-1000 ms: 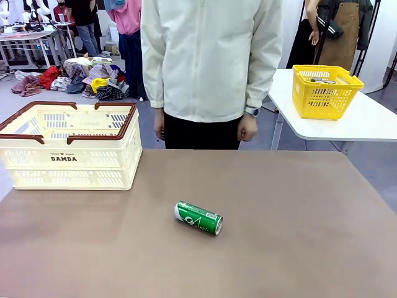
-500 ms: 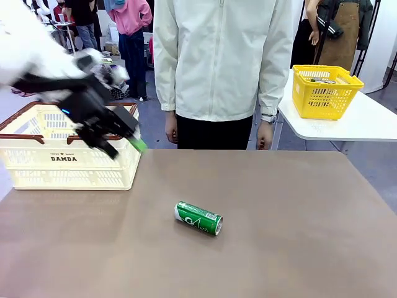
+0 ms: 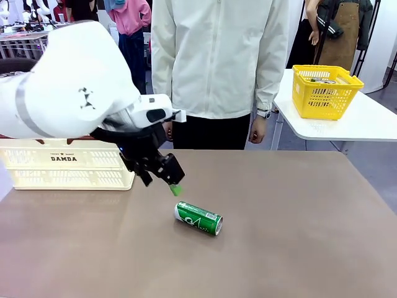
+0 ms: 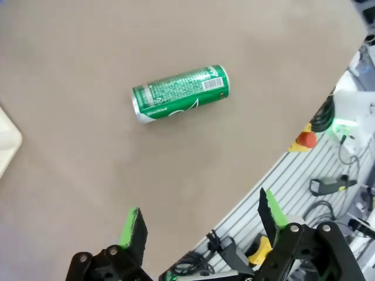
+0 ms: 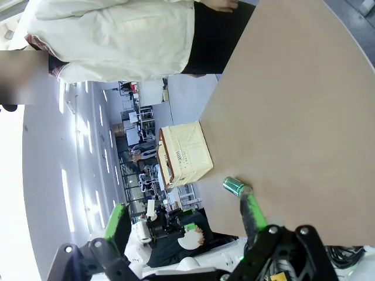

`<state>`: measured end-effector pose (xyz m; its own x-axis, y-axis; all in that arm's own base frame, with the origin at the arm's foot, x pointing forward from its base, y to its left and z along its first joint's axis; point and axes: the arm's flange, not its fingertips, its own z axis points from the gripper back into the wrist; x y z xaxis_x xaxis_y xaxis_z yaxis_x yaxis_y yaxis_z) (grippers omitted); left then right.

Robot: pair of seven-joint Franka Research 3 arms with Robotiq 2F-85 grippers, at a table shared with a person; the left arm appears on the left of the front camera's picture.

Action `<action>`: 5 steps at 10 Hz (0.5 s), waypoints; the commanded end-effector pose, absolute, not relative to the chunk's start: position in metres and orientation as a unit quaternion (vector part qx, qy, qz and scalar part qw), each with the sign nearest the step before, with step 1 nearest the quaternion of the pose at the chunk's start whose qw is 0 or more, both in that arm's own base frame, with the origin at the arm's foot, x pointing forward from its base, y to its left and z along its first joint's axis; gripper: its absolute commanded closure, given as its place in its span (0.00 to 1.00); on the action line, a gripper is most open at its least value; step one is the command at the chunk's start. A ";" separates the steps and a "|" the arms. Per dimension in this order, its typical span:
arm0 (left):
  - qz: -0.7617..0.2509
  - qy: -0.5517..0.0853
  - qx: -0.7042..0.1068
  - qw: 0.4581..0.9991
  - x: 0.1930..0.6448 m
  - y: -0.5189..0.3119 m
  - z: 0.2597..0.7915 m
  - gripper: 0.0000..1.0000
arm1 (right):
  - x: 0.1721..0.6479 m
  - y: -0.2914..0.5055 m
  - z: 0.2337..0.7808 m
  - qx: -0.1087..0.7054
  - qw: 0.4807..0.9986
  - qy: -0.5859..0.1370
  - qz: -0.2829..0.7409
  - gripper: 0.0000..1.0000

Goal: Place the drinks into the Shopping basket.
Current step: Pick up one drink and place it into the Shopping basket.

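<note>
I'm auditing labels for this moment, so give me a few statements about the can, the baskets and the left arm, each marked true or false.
1. The green can lies on its side on the brown table. True.
2. The jaws of the left arm are shut on the can. False: they stand open, near the can but apart from it.
3. The cream DAMDA basket stands to the robot's left of the can. True.
4. The yellow basket shares the can's table. False: it sits on a separate white table.
</note>
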<state>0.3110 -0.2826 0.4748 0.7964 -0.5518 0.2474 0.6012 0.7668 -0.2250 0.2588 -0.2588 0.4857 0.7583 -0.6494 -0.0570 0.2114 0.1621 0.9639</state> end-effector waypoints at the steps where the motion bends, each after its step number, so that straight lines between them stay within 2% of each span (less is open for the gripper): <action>1: -0.290 -0.072 -0.165 0.940 0.316 -0.265 0.489 0.00 | 0.258 -0.261 0.487 0.578 0.741 -0.195 -0.280 0.00; 5: -0.289 -0.074 -0.169 0.939 0.322 -0.263 0.486 0.00 | 0.258 -0.261 0.487 0.578 0.741 -0.195 -0.280 0.00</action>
<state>0.3209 -0.2638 0.4861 0.8205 -0.5207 0.2359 0.5704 0.7736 -0.2760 0.2587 -0.2589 0.4857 0.7580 -0.6498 -0.0571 0.2115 0.1621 0.9638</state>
